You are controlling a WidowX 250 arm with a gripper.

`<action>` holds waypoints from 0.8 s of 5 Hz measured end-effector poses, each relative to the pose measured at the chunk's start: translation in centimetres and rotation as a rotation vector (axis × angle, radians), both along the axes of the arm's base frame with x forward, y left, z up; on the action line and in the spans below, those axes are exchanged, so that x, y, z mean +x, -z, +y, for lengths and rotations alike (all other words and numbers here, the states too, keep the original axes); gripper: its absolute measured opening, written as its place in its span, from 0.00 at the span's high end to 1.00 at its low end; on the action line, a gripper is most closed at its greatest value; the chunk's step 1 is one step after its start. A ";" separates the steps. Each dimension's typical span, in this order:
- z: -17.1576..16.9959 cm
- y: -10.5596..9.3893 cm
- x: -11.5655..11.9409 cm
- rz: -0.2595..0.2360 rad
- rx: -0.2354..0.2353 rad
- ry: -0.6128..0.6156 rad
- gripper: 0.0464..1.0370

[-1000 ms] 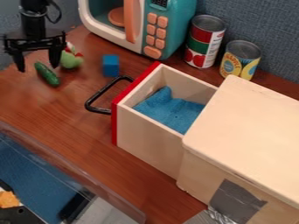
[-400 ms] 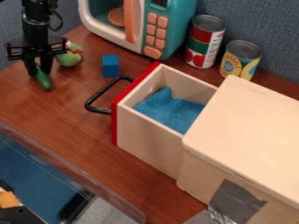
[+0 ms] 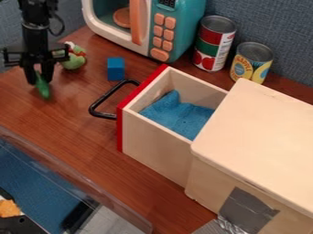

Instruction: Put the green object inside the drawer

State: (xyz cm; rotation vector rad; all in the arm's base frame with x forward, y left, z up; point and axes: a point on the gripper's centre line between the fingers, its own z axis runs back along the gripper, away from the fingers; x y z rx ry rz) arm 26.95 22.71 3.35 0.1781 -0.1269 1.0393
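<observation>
Gripper (image 3: 38, 77) fingers have closed, clamped on green object (image 3: 42, 87), outside open drawer (image 3: 156, 141).
Grasp apparently complete; carry and release inside drawer outstanding.

Moderately bright, fairly even light, apparently from above: box lid (image 3: 260, 132) palest, box side (image 3: 211, 183) duller. Soft shade inside drawer (image 3: 154, 138). Faint sheen on worktop (image 3: 79, 123); glints on crumpled foil (image 3: 230, 226). Gripper (image 3: 38, 82) near-black, surface detail mostly lost.

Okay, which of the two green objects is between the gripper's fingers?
The slim, dark green cucumber-shaped object, pinched in the black gripper. The other, a rounder, paler green toy with red parts, isn't.
</observation>
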 end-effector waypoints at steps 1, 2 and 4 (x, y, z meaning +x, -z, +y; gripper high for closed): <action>-1.3 -5.3 0.5 -0.102 -0.004 0.124 0.75; -3.3 -7.9 0.1 -0.138 -0.071 0.203 0.75; -10.1 -8.2 -0.7 -0.135 -0.099 0.533 0.75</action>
